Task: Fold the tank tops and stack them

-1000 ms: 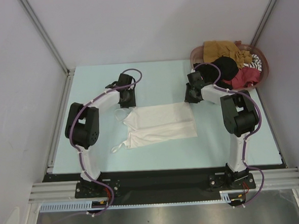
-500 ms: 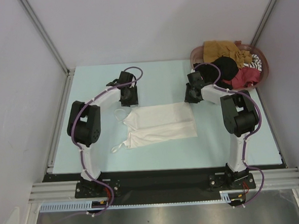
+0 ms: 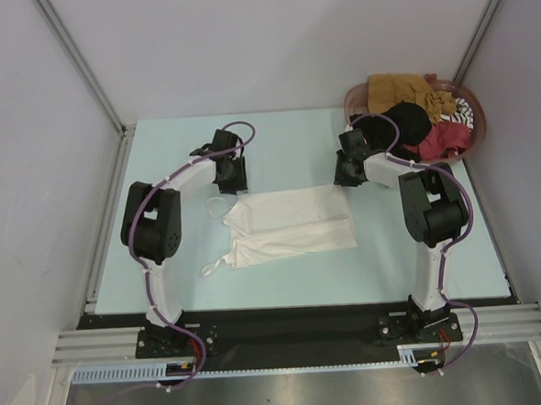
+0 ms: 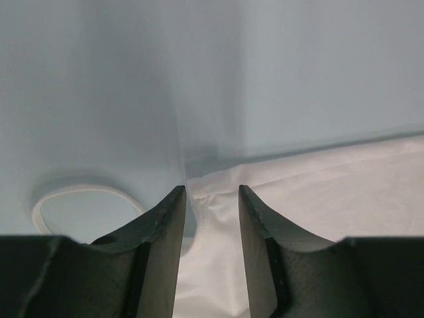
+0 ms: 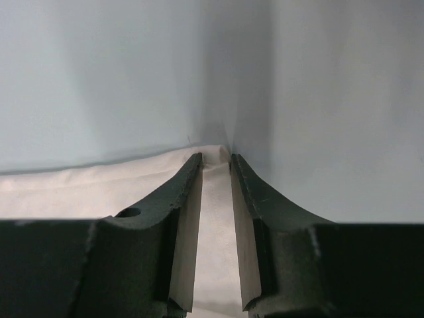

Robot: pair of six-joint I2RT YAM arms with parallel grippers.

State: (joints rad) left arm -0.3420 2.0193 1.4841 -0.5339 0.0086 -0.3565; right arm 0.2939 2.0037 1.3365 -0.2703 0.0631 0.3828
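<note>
So, starting on your left: the left gripper (image 3: 229,173) sits low over the far left corner of the white tank top (image 3: 290,224). Its fingers are parted by a narrow gap with the cloth's edge showing between them, not pinched. A strap loop (image 4: 86,188) lies on the table (image 3: 175,144) just beside that corner.

The top itself is spread flat between your two arms, straps to the left, and it looks like it has been folded once lengthwise. I'd judge that fold is only partly finished.

The right gripper (image 3: 349,170) is at the far right corner. Its fingers are also slightly apart, straddling the hem without closing on it.

At the far right, the round basket (image 3: 351,97) holds the rest of the tank tops (image 3: 422,120): mustard, black, striped and red, all bunched up and unfolded. No stack has been started, so most of the job lies ahead.

You can't count the garments in that heap. The overhead view hides both sets of fingertips, and neither wrist view shows whether they touch the cloth.
</note>
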